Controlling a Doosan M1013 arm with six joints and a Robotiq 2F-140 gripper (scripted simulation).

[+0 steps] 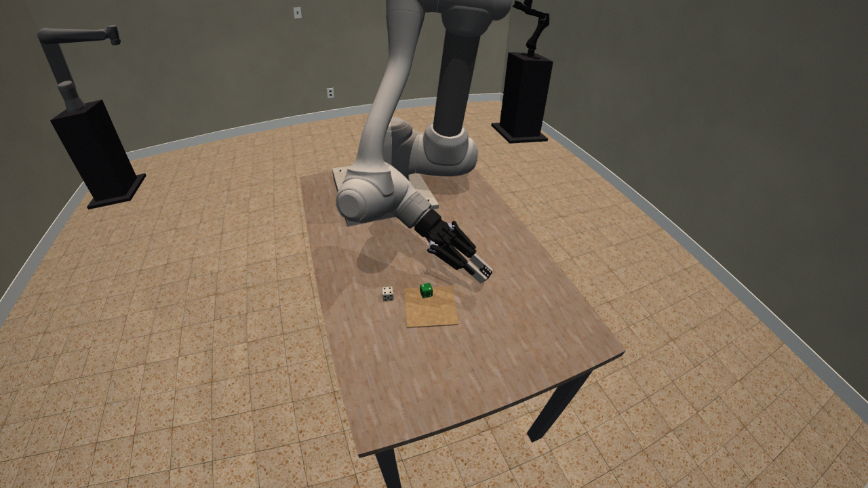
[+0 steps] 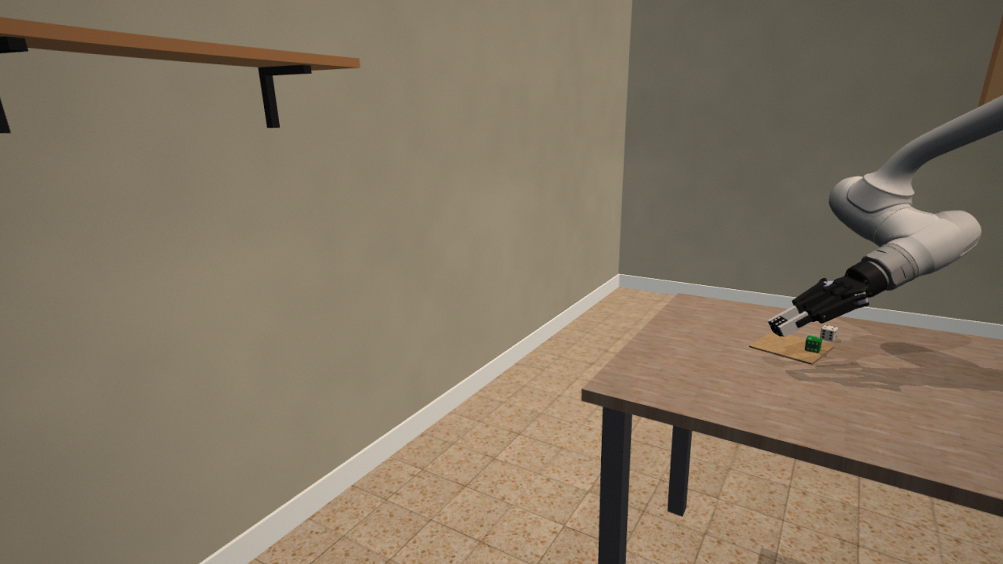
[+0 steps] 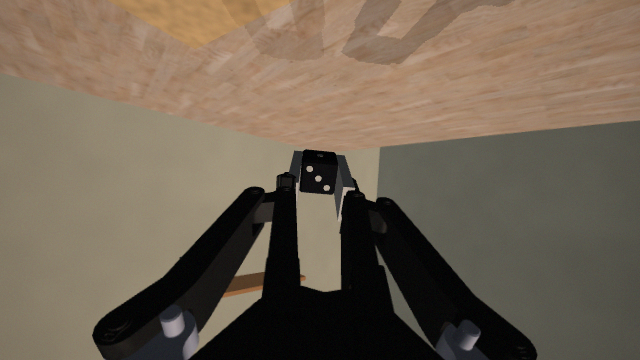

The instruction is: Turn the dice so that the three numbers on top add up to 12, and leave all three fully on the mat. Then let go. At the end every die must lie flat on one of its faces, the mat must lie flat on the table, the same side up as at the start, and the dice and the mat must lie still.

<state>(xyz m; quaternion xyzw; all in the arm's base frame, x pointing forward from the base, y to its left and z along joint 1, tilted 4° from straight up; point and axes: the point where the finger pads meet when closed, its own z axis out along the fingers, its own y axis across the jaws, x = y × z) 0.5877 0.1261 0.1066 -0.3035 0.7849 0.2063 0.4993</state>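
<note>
We have the claw (image 1: pixel 483 268) (image 2: pixel 782 323) (image 3: pixel 318 166) mostly closed, its fingers parted only by the width of the black die (image 1: pixel 486 271) (image 2: pixel 776 322) (image 3: pixel 319 172) gripped between their tips. It slants down and outward, holding the die clear of the counter (image 1: pixel 515 339) (image 2: pixel 736 385) (image 3: pixel 150 90), off to one side of the mat in our top view. In our wrist view, the black die shows three pips on the face toward the palm and one on the narrow face above it. Near the claw, we see the tan mat (image 1: pixel 432 309) (image 2: pixel 782 345) (image 3: pixel 200 20) lying flat on the counter. The green die (image 1: pixel 426 290) (image 2: pixel 812 343) sits on it, near the edge toward the arm's base; its top number is too small for us to tell. Just beside the mat, but off it, the white die (image 1: pixel 387 293) (image 2: pixel 829 333) rests flat on the counter with four pips up. Farther out, we see a wooden shelf (image 2: pixel 175 50) (image 3: pixel 245 284) on the wall.
</note>
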